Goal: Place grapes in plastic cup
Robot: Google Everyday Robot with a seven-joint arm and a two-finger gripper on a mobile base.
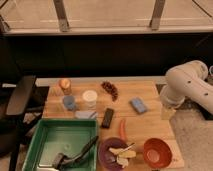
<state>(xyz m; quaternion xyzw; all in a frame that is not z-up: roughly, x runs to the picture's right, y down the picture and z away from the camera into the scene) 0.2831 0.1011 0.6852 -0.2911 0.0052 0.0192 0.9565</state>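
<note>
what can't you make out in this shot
- Arm: runs off the right edge.
- Grapes: too small to count.
- Plastic cup: inside too small to see.
- Dark tool in green bin: too small to identify.

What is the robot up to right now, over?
Arm folded right of the table, end effector in sight. Grapes lying on table, untouched. White cup stands between grapes and blue cup.
</note>
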